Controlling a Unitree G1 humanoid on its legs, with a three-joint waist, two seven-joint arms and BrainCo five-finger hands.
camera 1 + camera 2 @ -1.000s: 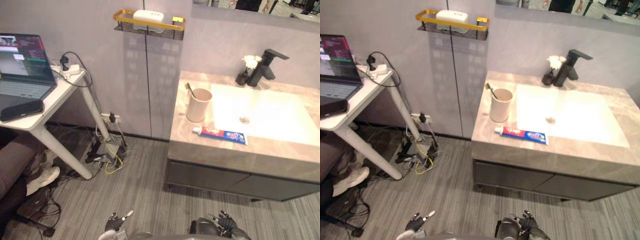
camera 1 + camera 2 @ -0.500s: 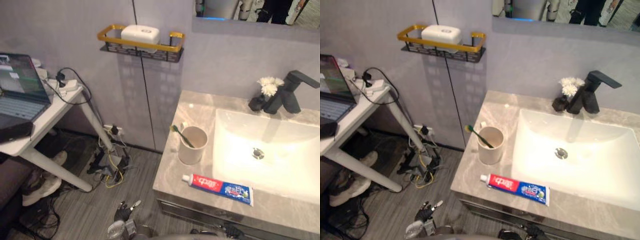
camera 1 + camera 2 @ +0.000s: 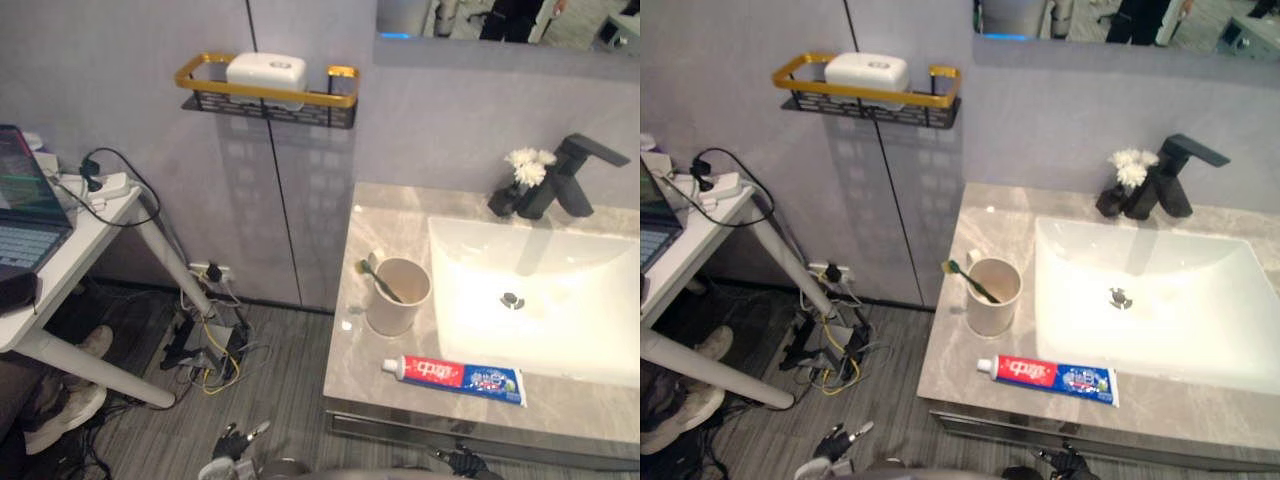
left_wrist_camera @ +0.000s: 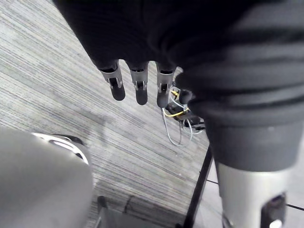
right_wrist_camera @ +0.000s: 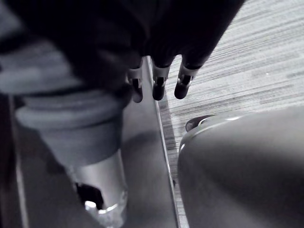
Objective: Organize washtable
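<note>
Left eye view: toothpaste (image 3: pixel 455 376) near cup (image 3: pixel 398 296)

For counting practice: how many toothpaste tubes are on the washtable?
1: the toothpaste tube lies near the front edge of the washtable, before the cup; nothing seems hidden.

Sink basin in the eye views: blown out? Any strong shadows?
Left eye view: glare washes out the sink basin, though the drain is visible; the wall shelf throws a grid-patterned shadow down the wall below it. Right eye view: same glare, same shadow.
</note>
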